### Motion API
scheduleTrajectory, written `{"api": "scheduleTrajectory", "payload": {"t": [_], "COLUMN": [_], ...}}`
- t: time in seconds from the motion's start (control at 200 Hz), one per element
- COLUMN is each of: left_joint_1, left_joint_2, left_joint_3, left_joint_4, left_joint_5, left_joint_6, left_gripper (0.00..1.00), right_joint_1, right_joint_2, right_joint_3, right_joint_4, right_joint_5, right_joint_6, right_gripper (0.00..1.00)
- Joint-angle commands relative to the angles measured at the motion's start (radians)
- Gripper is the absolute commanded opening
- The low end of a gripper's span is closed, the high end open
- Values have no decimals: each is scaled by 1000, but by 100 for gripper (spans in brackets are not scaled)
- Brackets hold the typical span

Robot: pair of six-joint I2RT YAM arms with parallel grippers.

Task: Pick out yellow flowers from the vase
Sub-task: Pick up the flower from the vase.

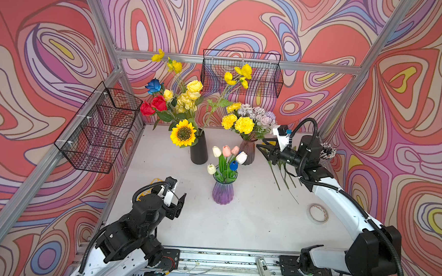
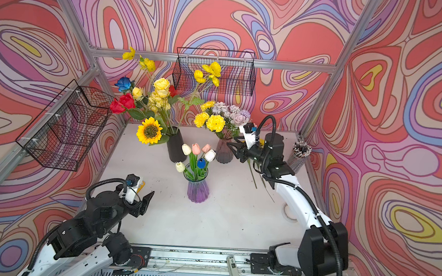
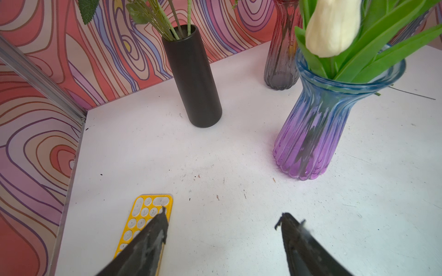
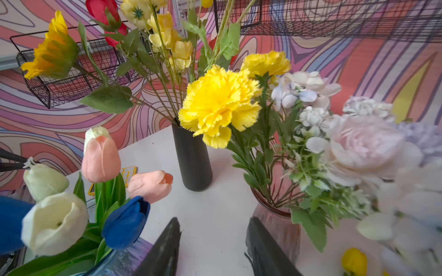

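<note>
Both empty: left pincer gapes wide, right pincer half open near the marigolds. Best pinch one stem low, then lift straight up.

Sunflower, yellow roses, blossoms upright in black vase; marigolds in pink vase; yellow tulip lying beside.

We see bright, even, diffuse light. The purple vase casts only a faint, soft shadow on the white table. The wide lens makes the black vase appear to lean. In the right wrist view the yellow marigold is sharp, while the pale blooms nearest the lens are blurred.
</note>
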Motion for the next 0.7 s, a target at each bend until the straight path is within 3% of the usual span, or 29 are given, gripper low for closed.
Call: {"api": "scheduleTrajectory", "payload": {"t": [0.0, 0.321, 0.691], "left_joint_1": [8, 8, 8], "left_joint_2": [20, 112, 155], "left_joint_3": [24, 49, 124], "left_joint_4": [24, 156, 221], "left_joint_5": [-16, 25, 237], "left_joint_6": [3, 39, 88], "left_gripper": [78, 81, 84], "right_joint_1": [19, 63, 92], "right_joint_2": [43, 151, 239], "right_joint_3": [23, 10, 12], "right_joint_4": [97, 271, 401], "right_joint_5": [48, 100, 179], "right_joint_6": [-28, 26, 56], "right_gripper": [48, 47, 43]}}
